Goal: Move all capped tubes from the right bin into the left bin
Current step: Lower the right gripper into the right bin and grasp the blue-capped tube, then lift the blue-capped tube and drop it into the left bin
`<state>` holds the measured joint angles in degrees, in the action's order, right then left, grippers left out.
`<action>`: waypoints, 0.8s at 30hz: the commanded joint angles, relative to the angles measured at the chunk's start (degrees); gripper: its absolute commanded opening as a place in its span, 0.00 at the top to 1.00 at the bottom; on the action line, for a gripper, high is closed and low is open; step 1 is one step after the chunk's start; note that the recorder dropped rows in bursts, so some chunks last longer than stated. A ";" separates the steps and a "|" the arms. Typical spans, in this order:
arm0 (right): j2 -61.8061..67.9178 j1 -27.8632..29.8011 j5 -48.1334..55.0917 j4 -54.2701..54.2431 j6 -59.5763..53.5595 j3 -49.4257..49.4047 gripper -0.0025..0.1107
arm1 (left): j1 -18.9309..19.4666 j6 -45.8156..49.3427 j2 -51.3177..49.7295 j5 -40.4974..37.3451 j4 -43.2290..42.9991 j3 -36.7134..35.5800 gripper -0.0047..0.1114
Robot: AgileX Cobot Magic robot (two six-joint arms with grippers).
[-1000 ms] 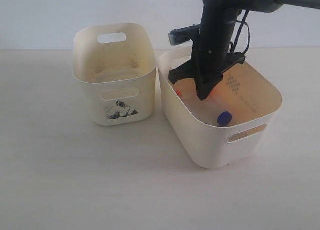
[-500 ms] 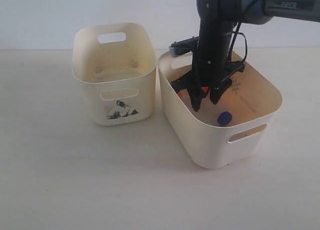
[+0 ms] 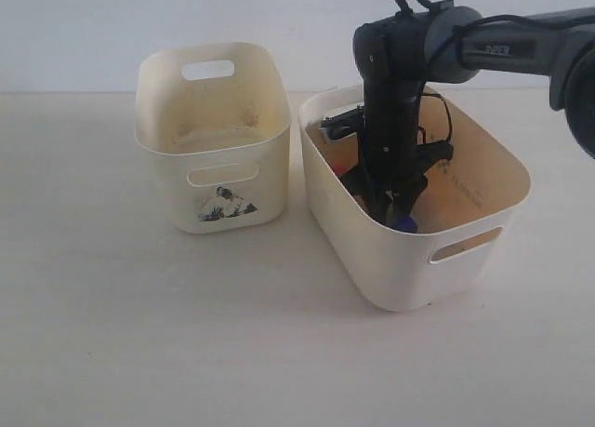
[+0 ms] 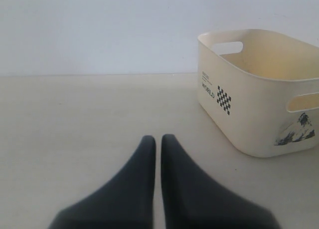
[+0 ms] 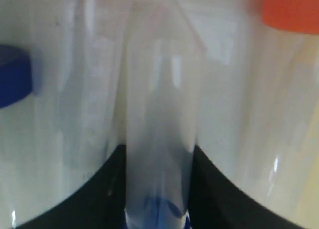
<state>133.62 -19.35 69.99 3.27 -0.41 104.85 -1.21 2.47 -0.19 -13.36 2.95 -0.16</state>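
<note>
My right gripper (image 3: 392, 208) reaches deep into the wider right bin (image 3: 409, 269). Its two black fingers press on both sides of a clear tube (image 5: 159, 89), which shows blue at its near end, so the gripper (image 5: 158, 154) is shut on it. A blue cap (image 3: 405, 226) peeks out beside the fingers, and another blue cap (image 5: 12, 74) sits at the picture's edge. An orange-red cap (image 5: 291, 9) of another tube lies close by, seen as a red spot (image 3: 338, 169) behind the arm. The narrower stickered left bin (image 3: 218, 180) holds no tubes that I can see. My left gripper (image 4: 158, 139) is shut and holds nothing, hovering over the table short of the left bin (image 4: 249, 119).
The two bins stand side by side with a narrow gap between them on a pale tabletop (image 3: 139, 334). The right arm's links and cable (image 3: 437, 55) rise above the right bin's back rim.
My right gripper has gone further down inside the right bin to its floor, and its fingers have opened from fully shut and now press on a tube.
</note>
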 commanded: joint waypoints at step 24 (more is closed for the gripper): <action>-27.65 -0.92 -15.00 -50.52 -41.54 -0.16 0.98 | 0.06 -0.48 0.19 0.01 0.01 0.16 0.92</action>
<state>106.26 -19.40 57.73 -31.67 -25.43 104.59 -1.21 2.47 -0.19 -13.36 2.95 -0.16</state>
